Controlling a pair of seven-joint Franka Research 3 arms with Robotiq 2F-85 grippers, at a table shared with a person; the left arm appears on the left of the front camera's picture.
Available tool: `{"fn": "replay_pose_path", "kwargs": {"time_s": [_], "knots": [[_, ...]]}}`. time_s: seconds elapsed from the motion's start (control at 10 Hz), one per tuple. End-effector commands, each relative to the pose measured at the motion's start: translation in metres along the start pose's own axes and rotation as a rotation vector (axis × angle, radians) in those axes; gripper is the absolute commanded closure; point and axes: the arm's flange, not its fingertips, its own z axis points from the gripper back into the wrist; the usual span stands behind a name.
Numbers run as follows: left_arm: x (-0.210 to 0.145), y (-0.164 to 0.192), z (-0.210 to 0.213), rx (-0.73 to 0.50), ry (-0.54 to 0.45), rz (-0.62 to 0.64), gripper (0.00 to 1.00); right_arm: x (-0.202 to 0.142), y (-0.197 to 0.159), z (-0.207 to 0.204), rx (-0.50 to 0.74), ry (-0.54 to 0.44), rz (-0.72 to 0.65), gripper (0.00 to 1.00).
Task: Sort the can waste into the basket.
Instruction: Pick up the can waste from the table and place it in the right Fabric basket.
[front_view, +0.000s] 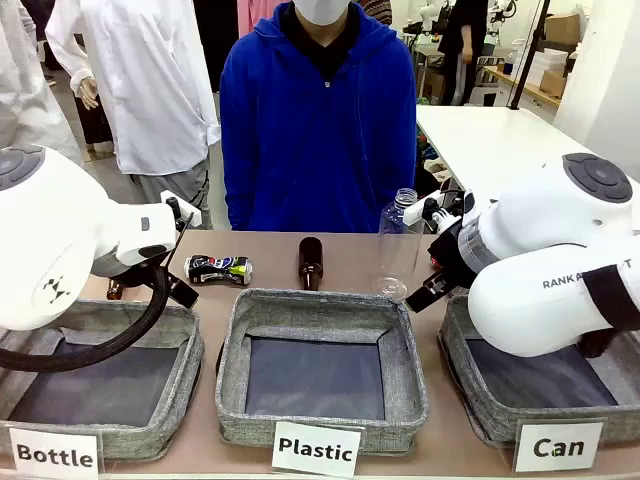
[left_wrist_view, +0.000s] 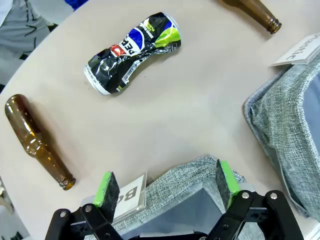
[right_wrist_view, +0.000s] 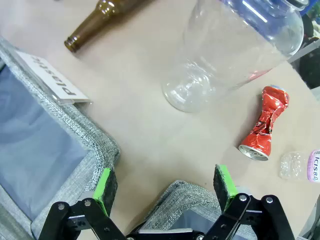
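A crushed dark blue-black can (front_view: 218, 268) lies on the table behind the "Bottle" bin; in the left wrist view this can (left_wrist_view: 132, 52) is well ahead of my open left gripper (left_wrist_view: 167, 187), which hovers over that bin's rim. A crushed red can (right_wrist_view: 264, 122) lies on the table ahead and to the right of my open right gripper (right_wrist_view: 165, 187). That gripper (front_view: 422, 295) hangs over the far left corner of the grey "Can" basket (front_view: 460, 350), whose rim (right_wrist_view: 187, 192) shows between the fingers. Both grippers are empty.
The "Plastic" bin (front_view: 320, 305) stands in the middle and the "Bottle" bin (front_view: 185, 350) at the left. A brown bottle (front_view: 310, 262) lies and a clear plastic bottle (front_view: 398, 245) stands behind them. Another brown bottle (left_wrist_view: 37, 142) lies near the left gripper. A person in blue stands at the far side.
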Motion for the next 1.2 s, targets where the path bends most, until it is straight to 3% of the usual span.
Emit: {"fn": "replay_pose_path", "kwargs": {"time_s": [0.0,1.1], "knots": [[0.0000,0.0000,0.0001,0.000,0.000,0.000,0.00,0.0000,0.0000,0.0000,0.000,0.000,0.000,0.00],[0.0000,0.0000,0.0001,0.000,0.000,0.000,0.00,0.0000,0.0000,0.0000,0.000,0.000,0.000,0.00]]}}
